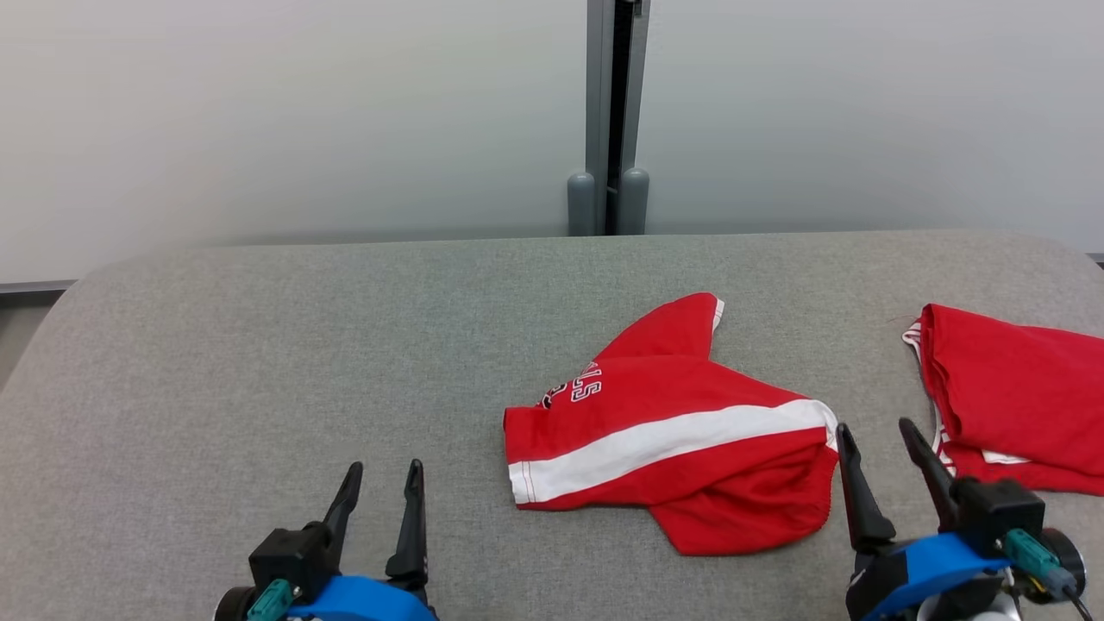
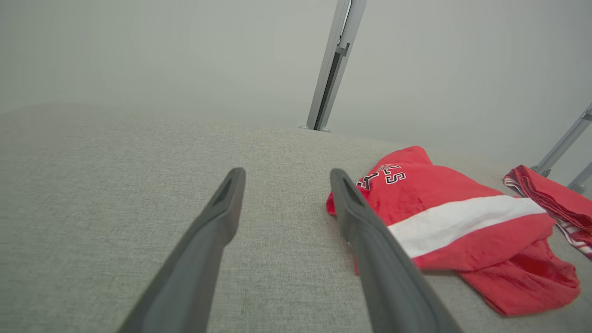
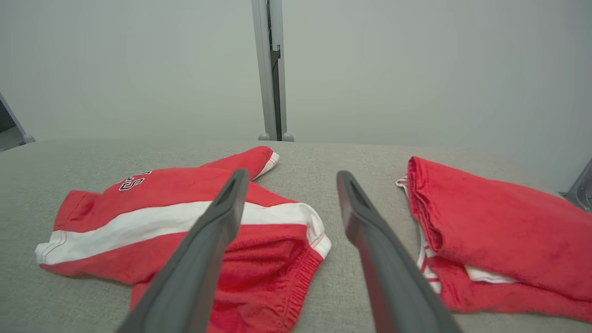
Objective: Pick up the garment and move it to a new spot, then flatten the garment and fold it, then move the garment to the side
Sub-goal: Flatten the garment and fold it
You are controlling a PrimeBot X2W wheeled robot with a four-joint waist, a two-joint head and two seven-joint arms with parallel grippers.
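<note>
At the middle of the counter (image 1: 259, 345), toward 3 o'clock: one garment (image 1: 673, 431). It is red knit jersey with a broad white band across it and dark outlined lettering at 10 o'clock of the heap. There is a ribbed hem at 5 o'clock, and one white-edged sleeve pokes out to 12 o'clock. Condition: rumpled, partly doubled over itself, not flat.

Right tool (image 1: 873, 425): two long dark tapered fingers spread wide, nothing between them. It sits just beside the garment's 3 o'clock edge; it does not touch the cloth.

Left tool (image 1: 385, 466): likewise spread wide and empty, at 8 o'clock of the garment, well apart.

Second garment (image 1: 1018, 397): red with white trim, folded thick, at 1 to 2 o'clock of the right tool.

Counter: grey woven cloth cover, matte, with rounded corners. It is likely grippy against the knit.

Step judged in hand: flattening.
- Pinch the lower corners at 4 and 8 o'clock, one tool each, low to the counter so only one layer is caught.
- Draw outward evenly.
- Free the sleeve before folding.
- Keep clear of the second garment.
</note>
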